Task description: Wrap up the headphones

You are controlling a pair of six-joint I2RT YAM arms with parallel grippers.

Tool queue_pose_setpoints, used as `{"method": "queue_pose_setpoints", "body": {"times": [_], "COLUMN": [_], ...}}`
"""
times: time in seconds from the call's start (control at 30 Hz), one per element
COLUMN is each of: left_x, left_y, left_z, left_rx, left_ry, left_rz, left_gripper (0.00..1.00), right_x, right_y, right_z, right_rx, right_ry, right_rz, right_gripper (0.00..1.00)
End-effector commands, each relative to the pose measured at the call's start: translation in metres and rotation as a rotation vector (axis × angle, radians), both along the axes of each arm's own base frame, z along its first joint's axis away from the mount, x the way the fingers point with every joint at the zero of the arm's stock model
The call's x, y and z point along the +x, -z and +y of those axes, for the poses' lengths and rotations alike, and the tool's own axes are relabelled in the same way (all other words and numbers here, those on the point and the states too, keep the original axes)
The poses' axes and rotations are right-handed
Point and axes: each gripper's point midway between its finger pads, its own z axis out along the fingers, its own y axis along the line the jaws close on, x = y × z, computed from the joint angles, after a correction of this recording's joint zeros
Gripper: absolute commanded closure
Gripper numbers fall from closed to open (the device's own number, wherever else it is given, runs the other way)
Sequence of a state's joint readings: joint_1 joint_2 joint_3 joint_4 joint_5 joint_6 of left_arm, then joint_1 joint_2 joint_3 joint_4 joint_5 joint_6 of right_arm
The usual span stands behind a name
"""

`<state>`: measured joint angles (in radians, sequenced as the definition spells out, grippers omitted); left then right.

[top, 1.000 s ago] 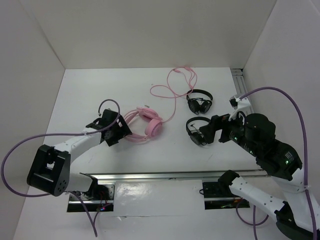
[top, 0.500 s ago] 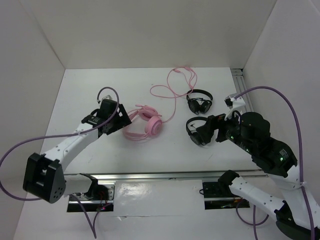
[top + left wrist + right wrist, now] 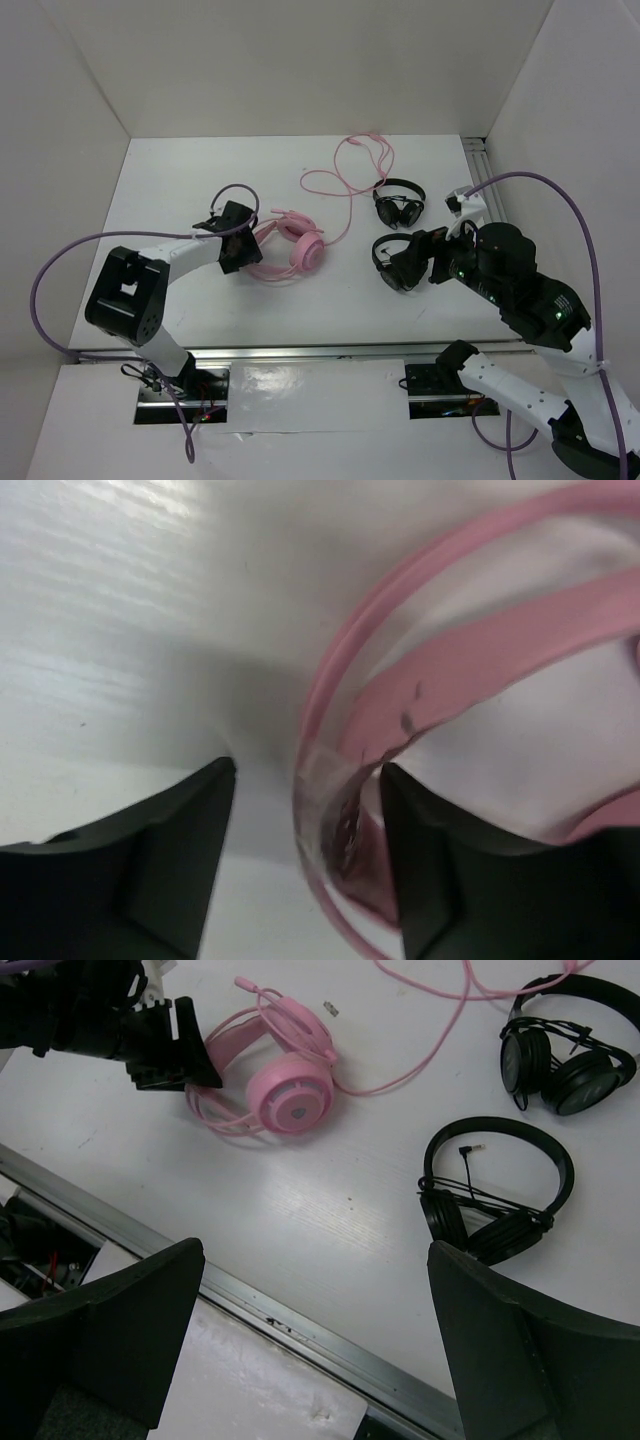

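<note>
The pink wire-banded over-ear headphones are found left of the white desk's centre. Their headband is straddled, unclamped, by the left gripper's parted jaws; it should be centred before pinching. The right gripper is held wide, empty.

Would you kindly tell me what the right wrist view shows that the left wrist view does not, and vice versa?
Only the right wrist view shows the pink headphones whole, with earcup and long cord, plus a nearer black headset, a farther black headset and the metal rail. Only the left wrist view shows, close up, the thin headband wire lying in the gap between the open left fingers. Both show the pink headband, the left fingers and the white table.
</note>
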<state>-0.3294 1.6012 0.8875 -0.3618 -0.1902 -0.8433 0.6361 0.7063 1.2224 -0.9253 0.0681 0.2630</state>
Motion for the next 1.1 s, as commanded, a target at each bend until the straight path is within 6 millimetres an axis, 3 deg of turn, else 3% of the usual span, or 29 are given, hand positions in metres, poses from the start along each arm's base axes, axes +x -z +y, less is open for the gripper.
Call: {"method": "queue_pose_setpoints", "body": {"times": [0.0, 0.07, 0.17, 0.23, 0.33, 0.4, 0.47, 0.5, 0.57, 0.63, 0.67, 0.73, 0.77, 0.83, 0.87, 0.9, 0.97, 1.0, 1.07], "left_x": [0.003, -0.001, 0.000, -0.005, -0.006, -0.022, -0.022, -0.036, -0.035, -0.051, -0.048, -0.064, -0.064, -0.076, -0.078, -0.078, -0.089, -0.095, -0.102], "left_y": [0.023, 0.034, 0.036, 0.033, 0.013, -0.003, -0.053, -0.067, -0.127, -0.168, -0.201, -0.229, -0.264, -0.289, -0.305, -0.341, -0.367, -0.397, -0.418], "left_z": [0.005, 0.006, 0.007, 0.007, 0.012, 0.024, 0.021, 0.028, 0.031, 0.041, 0.043, 0.054, 0.057, 0.075, 0.079, 0.083, 0.091, 0.086, 0.079], "left_rx": [0.026, 0.037, 0.026, 0.021, 0.034, 0.089, 0.090, 0.131, 0.108, 0.119, 0.111, 0.152, 0.143, 0.215, 0.231, 0.225, 0.240, 0.178, 0.130], "left_ry": [-0.015, -0.015, -0.020, -0.016, -0.025, -0.053, -0.065, -0.069, -0.073, -0.046, -0.046, -0.013, -0.016, -0.021, -0.022, -0.039, -0.023, 0.000, 0.057], "left_rz": [0.033, 0.066, 0.070, 0.086, 0.048, 0.060, -0.052, -0.045, -0.186, -0.248, -0.318, -0.324, -0.391, -0.384, -0.403, -0.482, -0.512, -0.594, -0.655], "left_gripper": [0.33, 0.39, 0.69, 1.00, 1.00, 1.00, 1.00, 1.00, 1.00, 1.00, 1.00, 1.00, 1.00, 1.00, 1.00, 1.00, 1.00, 1.00, 1.00], "right_x": [0.007, 0.006, 0.006, 0.006, 0.004, 0.002, -0.006, -0.009, -0.022, -0.028, -0.027, -0.023, -0.019, -0.016, -0.009, -0.003, 0.010, 0.016, 0.033], "right_y": [-0.008, -0.009, -0.008, -0.008, -0.010, -0.013, -0.020, -0.023, -0.041, -0.044, -0.055, -0.061, -0.062, -0.075, -0.071, -0.078, -0.074, -0.072, -0.063], "right_z": [0.007, 0.006, 0.009, 0.009, 0.012, 0.024, 0.030, 0.040, 0.052, 0.058, 0.063, 0.065, 0.069, 0.077, 0.082, 0.086, 0.095, 0.099, 0.112], "right_rx": [0.020, 0.026, 0.029, 0.029, 0.041, 0.066, 0.092, 0.120, 0.185, 0.221, 0.250, 0.297, 0.312, 0.345, 0.344, 0.362, 0.353, 0.358, 0.359], "right_ry": [-0.020, -0.020, -0.029, -0.029, -0.050, -0.112, -0.177, -0.237, -0.341, -0.393, -0.417, -0.400, -0.398, -0.430, -0.430, -0.432, -0.436, -0.436, -0.447], "right_rz": [-0.044, -0.051, -0.050, -0.050, -0.052, -0.067, -0.113, -0.140, -0.224, -0.267, -0.317, -0.326, -0.327, -0.389, -0.387, -0.429, -0.460, -0.470, -0.495], "right_gripper": [0.00, 0.00, 0.00, 0.00, 0.00, 0.00, 0.00, 0.00, 0.00, 0.00, 0.00, 0.00, 0.00, 0.00, 0.00, 0.00, 0.00, 0.00, 0.00]}}
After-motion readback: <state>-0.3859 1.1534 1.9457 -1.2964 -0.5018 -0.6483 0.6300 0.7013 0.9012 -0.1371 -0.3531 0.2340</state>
